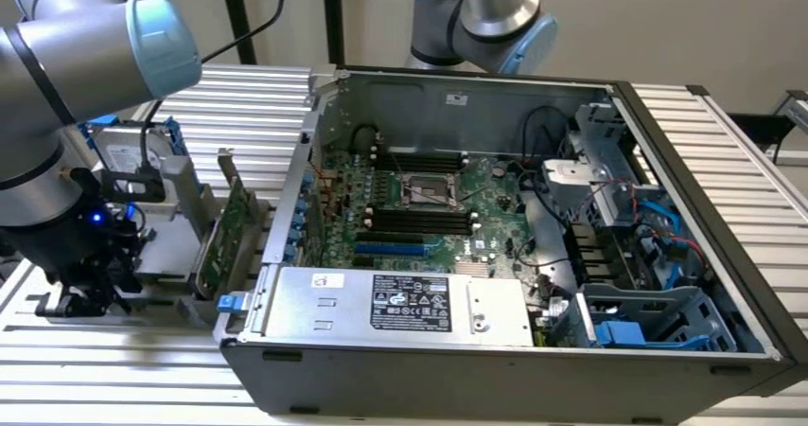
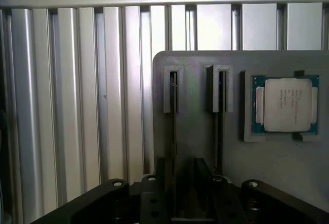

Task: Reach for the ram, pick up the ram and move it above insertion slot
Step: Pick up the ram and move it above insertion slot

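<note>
Above the grey holder tray (image 2: 198, 62), centre your open, empty gripper (image 2: 181, 171) squarely along the thin, edge-on ram (image 2: 174, 131) as you descend.

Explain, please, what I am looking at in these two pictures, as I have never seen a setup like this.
The grey machine with pale blue joints is a robot arm. One picture comes from a camera standing off the arm. The other comes from a camera on its wrist, looking down past the black tool. On the ribbed metal table sits an open computer case, its motherboard exposed. At the exterior view's left, the tool hangs low over a grey holder, where green circuit boards stand on edge. The holder also carries a processor chip in a recess. The tool is open and grips nothing.
</note>
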`<state>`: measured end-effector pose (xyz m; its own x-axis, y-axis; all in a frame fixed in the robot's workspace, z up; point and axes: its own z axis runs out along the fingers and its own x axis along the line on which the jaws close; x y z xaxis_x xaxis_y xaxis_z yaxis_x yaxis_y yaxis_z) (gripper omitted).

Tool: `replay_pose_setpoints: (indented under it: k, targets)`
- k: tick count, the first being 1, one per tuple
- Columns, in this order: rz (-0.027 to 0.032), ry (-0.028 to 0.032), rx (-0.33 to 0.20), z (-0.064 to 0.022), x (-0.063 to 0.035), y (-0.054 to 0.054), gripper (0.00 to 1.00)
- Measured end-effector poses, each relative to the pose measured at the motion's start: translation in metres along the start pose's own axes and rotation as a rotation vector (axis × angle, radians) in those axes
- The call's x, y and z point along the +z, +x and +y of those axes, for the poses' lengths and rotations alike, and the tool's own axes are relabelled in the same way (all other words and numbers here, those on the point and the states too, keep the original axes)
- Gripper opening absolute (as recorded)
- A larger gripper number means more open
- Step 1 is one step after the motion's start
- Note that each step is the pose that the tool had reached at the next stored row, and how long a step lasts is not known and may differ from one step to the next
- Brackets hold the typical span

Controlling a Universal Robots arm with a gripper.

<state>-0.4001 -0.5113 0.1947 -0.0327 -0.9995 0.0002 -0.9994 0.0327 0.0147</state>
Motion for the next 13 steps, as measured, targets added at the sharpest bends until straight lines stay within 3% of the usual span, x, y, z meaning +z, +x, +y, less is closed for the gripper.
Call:
replay_pose_setpoints:
  k: [3, 4, 8, 9, 13]
  targets:
    - [0.0000, -0.0002, 0.000, 0.0000, 0.0001, 0.0000, 0.28]
    - [-0.0001, -0.0001, 0.000, 0.0000, 0.0002, 0.0000, 0.21]
    - [-0.0003, -0.0002, 0.000, 0.0000, 0.0003, -0.0001, 0.19]
    - [-0.0003, -0.0002, 0.000, 0.0000, 0.0002, -0.0001, 0.14]
    - [-0.0001, -0.0009, 0.000, 0.0001, 0.0002, -0.0001, 0.14]
